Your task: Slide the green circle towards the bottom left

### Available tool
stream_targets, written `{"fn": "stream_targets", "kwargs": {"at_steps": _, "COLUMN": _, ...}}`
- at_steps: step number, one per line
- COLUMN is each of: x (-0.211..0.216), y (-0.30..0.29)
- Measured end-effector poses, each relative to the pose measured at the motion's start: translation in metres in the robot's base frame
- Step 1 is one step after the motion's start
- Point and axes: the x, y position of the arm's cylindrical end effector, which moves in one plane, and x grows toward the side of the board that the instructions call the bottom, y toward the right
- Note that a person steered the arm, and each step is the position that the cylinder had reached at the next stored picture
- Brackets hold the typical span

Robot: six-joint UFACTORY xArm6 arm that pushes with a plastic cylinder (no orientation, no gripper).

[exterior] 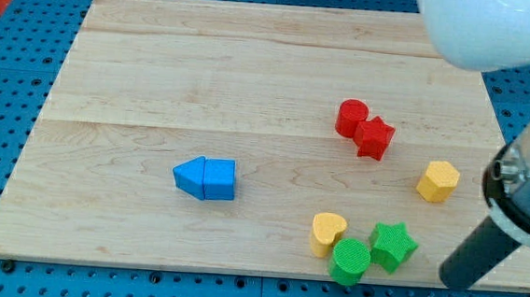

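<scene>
Right at the view's bottom edge sits the green circle (350, 261), a ribbed round block almost at the front lip of the tabletop (156, 94), over toward the view's right. It's touching the green star (393, 245) on its upper right, and the yellow heart (327, 233) presses in on its upper left, so those three are bunched tight together. My tip (453, 280) is down at the view's bottom right, off to the right of the green star and apart from it, at about the same level as the green circle; the dark rod slants up from there into the arm's grey collar and a big white housing filling the view's top right corner. No fingers on this rig, just the bare rod, so nothing is held. Further up, a yellow hexagon (438, 181) stands alone near the right edge. Above the cluster, a red circle (351, 118) and a red star (373, 137) are touching, the star at the circle's lower right. Well apart, left of centre, two blue blocks (205, 178) lie side by side, pressed together into one arrow-like shape pointing to the view's left. The blue pegboard (31, 277) frames the wood all round.
</scene>
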Motion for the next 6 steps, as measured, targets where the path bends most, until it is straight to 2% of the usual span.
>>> {"fn": "stream_targets", "kwargs": {"at_steps": 1, "x": 0.0, "y": -0.093}}
{"fn": "stream_targets", "kwargs": {"at_steps": 2, "x": 0.0, "y": -0.152}}
{"fn": "stream_targets", "kwargs": {"at_steps": 4, "x": -0.018, "y": -0.197}}
{"fn": "stream_targets", "kwargs": {"at_steps": 5, "x": -0.05, "y": -0.233}}
{"fn": "stream_targets", "kwargs": {"at_steps": 6, "x": -0.063, "y": -0.262}}
